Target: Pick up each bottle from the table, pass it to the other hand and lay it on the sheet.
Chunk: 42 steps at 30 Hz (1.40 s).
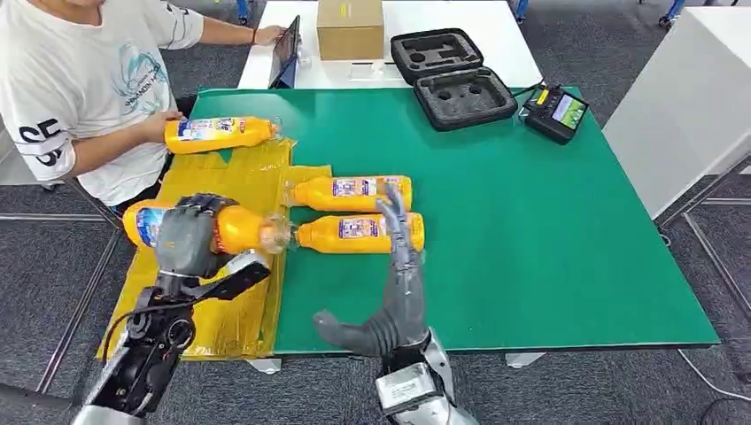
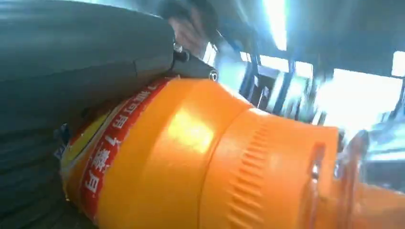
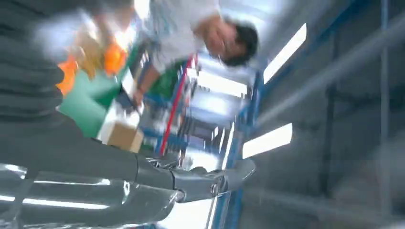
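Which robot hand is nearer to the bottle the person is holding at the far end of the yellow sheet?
Left. The left hand grips another bottle over the sheet, directly below the person's bottle. The right hand stands open farther off, beside the two bottles on the green mat.

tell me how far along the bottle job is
Done: nothing clearly lies finished on the yellow sheet; the far bottle at its edge is in a person's hand. In hand: the left hand grips one bottle over the sheet, not yet laid down. The right hand is open. Left: two bottles lie on the green table.
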### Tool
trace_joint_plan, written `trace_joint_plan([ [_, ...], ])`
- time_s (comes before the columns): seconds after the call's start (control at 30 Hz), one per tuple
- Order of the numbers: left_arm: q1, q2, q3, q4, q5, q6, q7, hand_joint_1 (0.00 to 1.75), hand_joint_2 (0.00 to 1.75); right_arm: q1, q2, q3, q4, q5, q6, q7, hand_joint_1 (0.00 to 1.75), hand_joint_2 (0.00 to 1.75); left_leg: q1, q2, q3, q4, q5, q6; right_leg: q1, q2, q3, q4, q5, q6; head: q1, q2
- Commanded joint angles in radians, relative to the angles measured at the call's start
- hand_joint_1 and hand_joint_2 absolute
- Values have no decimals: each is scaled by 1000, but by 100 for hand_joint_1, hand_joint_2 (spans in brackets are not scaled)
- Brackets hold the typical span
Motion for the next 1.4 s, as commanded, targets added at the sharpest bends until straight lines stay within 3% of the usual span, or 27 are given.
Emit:
trace_joint_plan([
  [0.03, -287, 42, -160, 615, -49, -359, 23, 175, 175, -129, 37, 73, 239, 65, 129, 7, 0, 175, 0, -3, 6, -2, 0, -1, 0, -2, 6, -1, -1, -1, 0, 0],
  [0.07, -302, 38, -153, 655, -19, -406, -16, 169, 175, -135, 41, 79, 252, 70, 139, 11, 0, 175, 1, -4, 6, -1, 0, -1, 0, -2, 7, 0, -2, -1, 1, 0],
  [0.1, -314, 32, -130, 687, 16, -436, -36, 175, 175, -136, 44, 76, 258, 74, 144, 16, 0, 175, 0, -2, 4, -1, 1, -1, 0, 0, 4, -1, -1, 0, 0, 0],
  [0.23, -346, 27, -122, 750, 36, -480, -17, 175, 175, -125, 47, 51, 241, 79, 160, 32, 0, 175, 2, -2, 7, -1, -2, -1, 1, 0, 7, -1, -3, -1, 0, 0],
  [0.87, -347, 18, -94, 752, 77, -536, -10, 175, 175, -114, 52, 35, 238, 89, 170, 35, 0, 175, 0, -1, 8, -1, -1, -1, 0, 1, 7, 0, -1, 0, 0, 0],
  [0.9, -347, 9, -76, 754, 101, -550, -14, 154, 175, -109, 51, 33, 236, 90, 169, 35, 0, 175, 0, -1, 9, -2, -1, -2, 0, 1, 9, -1, -2, 0, 0, 0],
  [0.93, -348, 7, -73, 755, 108, -560, -16, 70, 175, -107, 50, 32, 235, 92, 170, 36, 0, 175, 0, -1, 8, -2, 0, -1, -1, 1, 8, 0, -1, 0, 0, 0],
  [0.97, -348, 3, -60, 758, 135, -594, -28, 14, 175, -101, 49, 27, 235, 93, 171, 34, 0, 175, 0, -1, 9, -2, -1, -2, 0, 1, 9, -1, -2, 0, 0, 0],
  [1.0, -345, 3, -58, 756, 144, -608, -36, 0, 175, -98, 48, 25, 235, 94, 172, 34, 0, 175, 0, -2, 9, -2, -1, -1, -1, 0, 9, -1, -2, 0, 0, 0],
  [1.13, -327, -7, -17, 738, 221, -645, -55, 0, 175, -84, 51, 5, 223, 89, 165, 24, 0, 175, 0, -2, 9, -2, -1, -1, 0, 0, 9, -1, -2, 0, 0, 0],
  [1.17, -316, -10, -5, 727, 256, -680, -57, 0, 0, -84, 51, -1, 219, 89, 165, 24, 0, 175, 0, -3, 10, -2, -1, -1, 0, 0, 10, -2, -2, 0, 0, 0],
  [1.27, -293, -30, 73, 727, 385, -803, -71, 0, 0, -85, 51, -10, 230, 87, 164, 25, 0, 175, 0, -2, 11, -3, -2, -1, 0, 1, 11, -2, -2, 0, 0, 0],
  [1.4, -278, -53, 250, 752, 663, -974, 22, 0, 0, -81, 53, -9, 267, 86, 160, 25, 0, 175, -1, -3, 11, -4, -1, -1, -1, 0, 12, -2, -2, 0, 0, 0],
])
